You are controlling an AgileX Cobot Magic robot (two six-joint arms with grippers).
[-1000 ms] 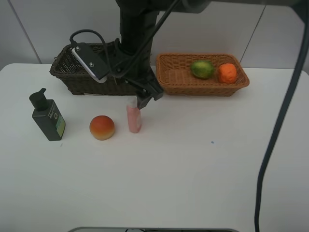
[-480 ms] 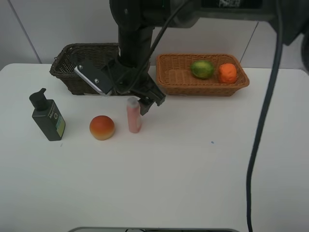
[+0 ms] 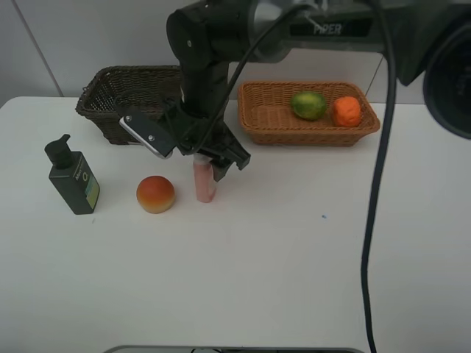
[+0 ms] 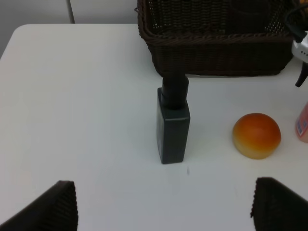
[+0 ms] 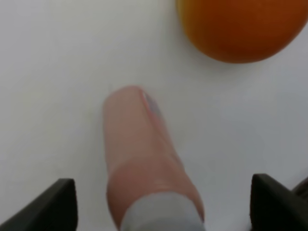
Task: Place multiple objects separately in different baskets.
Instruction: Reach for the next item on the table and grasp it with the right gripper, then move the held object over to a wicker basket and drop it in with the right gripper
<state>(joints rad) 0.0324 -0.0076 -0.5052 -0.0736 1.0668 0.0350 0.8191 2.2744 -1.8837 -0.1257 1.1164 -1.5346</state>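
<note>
2 baskets [image 3: 110,123] [image 3: 309,135], 3 fruits [image 3: 308,105] [image 3: 346,111] [image 3: 155,194], 2 bottles [image 3: 73,182] [image 3: 204,184], L gripper [image 4: 168,207] open, R gripper [image 5: 166,204] open round pink bottle [image 5: 142,154]

- right arm [image 3: 210,66]: glossy black, with cylindrical links and rounded joint housings.
- lettering [image 3: 327,28]: white capitals "PIPER" on the upper link.
- thick cable [image 3: 375,184]: black, trailing off the arm.
- thin cable [image 3: 246,51]: black, running along the links.
- wrist camera module [image 3: 147,132]: flat dark box with a silver-white edge.
- right gripper [image 3: 227,165]: black, angular body.
- right gripper fingers [image 5: 48,204]: dark, finely ribbed pads.
- left gripper fingers [image 4: 53,207]: matching dark, ribbed, wedge-shaped tips.
</note>
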